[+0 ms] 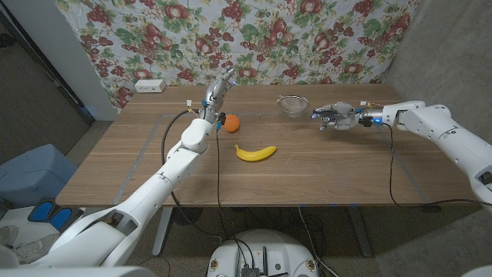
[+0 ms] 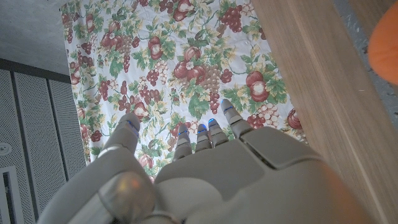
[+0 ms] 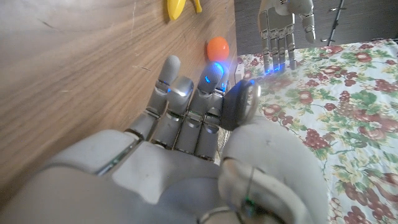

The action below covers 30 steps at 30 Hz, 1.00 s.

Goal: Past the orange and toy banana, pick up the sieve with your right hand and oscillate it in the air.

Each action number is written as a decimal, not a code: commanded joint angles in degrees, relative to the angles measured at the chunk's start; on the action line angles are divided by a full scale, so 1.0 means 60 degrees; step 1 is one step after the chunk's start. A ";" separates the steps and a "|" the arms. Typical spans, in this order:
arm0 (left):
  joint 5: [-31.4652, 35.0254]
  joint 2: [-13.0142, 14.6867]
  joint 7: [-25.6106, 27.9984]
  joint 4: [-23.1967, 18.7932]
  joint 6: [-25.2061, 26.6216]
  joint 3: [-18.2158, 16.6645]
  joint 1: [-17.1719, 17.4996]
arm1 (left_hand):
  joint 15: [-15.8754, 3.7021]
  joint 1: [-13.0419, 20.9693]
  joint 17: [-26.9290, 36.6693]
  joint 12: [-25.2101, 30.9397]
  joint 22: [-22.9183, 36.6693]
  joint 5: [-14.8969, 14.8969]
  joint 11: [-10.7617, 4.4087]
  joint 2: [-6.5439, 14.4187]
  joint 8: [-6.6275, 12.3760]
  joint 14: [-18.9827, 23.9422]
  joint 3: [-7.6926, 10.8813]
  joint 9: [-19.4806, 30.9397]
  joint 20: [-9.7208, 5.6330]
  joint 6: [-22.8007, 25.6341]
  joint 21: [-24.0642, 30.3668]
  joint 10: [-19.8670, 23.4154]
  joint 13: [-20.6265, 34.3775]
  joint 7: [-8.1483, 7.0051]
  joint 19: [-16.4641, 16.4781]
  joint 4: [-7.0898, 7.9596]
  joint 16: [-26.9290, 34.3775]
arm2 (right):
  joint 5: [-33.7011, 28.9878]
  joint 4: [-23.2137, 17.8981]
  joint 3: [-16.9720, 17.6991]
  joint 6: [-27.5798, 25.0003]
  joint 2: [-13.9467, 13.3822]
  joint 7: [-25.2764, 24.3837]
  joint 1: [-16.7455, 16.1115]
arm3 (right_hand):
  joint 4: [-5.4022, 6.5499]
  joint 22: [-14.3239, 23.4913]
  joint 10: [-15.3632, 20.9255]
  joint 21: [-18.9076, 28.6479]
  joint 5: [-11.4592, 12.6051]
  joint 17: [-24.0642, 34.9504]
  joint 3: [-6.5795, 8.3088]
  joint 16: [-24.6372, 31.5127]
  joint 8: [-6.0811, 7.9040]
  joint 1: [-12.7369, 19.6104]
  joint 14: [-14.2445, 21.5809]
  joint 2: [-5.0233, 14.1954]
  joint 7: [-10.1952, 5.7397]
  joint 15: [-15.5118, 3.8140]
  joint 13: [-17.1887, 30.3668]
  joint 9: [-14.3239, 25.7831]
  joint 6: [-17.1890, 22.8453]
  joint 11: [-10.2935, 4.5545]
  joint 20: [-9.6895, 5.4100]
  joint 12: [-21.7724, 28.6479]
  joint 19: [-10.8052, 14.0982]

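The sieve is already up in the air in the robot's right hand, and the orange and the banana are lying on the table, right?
Not quite. In the head view the sieve sits on the table, and the right hand beside it holds nothing. The orange and banana do lie on the table.

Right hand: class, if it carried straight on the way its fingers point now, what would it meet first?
The right hand points across the table toward the robot's left. The sieve sits slightly farther back, so probably missed. First in line looks like the orange, beside the left hand, though depth is uncertain.
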 commanded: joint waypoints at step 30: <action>0.0012 0.0170 0.0111 -0.0453 -0.0021 -0.0112 0.0376 | -0.0023 -0.0122 0.0007 -0.0029 0.0058 -0.0023 -0.0021 -0.0012 -0.0002 -0.0065 0.0104 0.0007 0.0022 0.0070 -0.0060 -0.0058 0.0023 0.0052 0.0125 0.0012 0.0008 | 0.1223 -0.0508 0.0772 0.1633 -0.0117 0.0100 -0.1146 | -0.0014 0.0029 -0.0352 -0.0053 0.0030 0.0001 -0.0008 -0.0016 0.0068 0.0065 0.0018 0.0075 0.0067 -0.0808 0.0134 0.0072 0.0091 -0.0281 -0.0662 0.0149 -0.0072</action>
